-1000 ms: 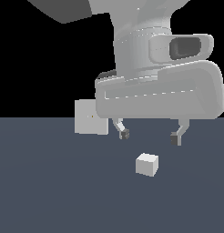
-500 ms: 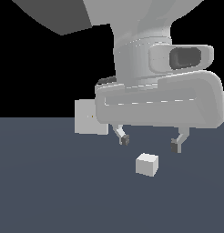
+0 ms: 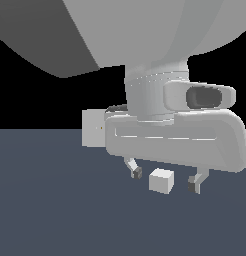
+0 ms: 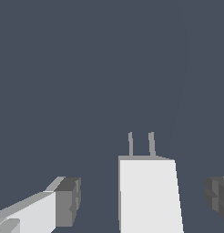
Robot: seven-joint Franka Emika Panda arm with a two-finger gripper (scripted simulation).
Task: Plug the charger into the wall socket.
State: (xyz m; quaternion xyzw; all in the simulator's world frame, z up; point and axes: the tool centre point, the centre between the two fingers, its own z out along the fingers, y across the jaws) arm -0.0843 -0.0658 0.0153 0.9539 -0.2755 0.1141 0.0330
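A: From the exterior view, where does the tool (image 3: 166,181) stand?

B: Low over the dark table (image 3: 55,210), its big pale body filling much of the picture. The two fingers point down and stand wide apart, with nothing clamped between them.

A: And the charger (image 3: 161,180)?

B: A small off-white cube sitting on the table, and it appears between the two dark fingertips (image 3: 137,173) without either one touching it. It lies well in from the table's near edge.

A: Can you see the wall socket (image 3: 93,128)?

B: Yes, an upright off-white slab toward the table's far edge, on the exterior view's left of the tool. The tool's body covers part of it. A tiny yellowish dot shows on its face. It stands well apart from the charger.

A: Now the wrist view?

B: The charger (image 4: 149,193) shows as a pale block with two thin grey prongs (image 4: 141,144) sticking out of its far end. A dark pad (image 4: 68,201) sits off each side of it, with clear gaps of bare table (image 4: 86,68) in between, so the tool is spread open and holds nothing
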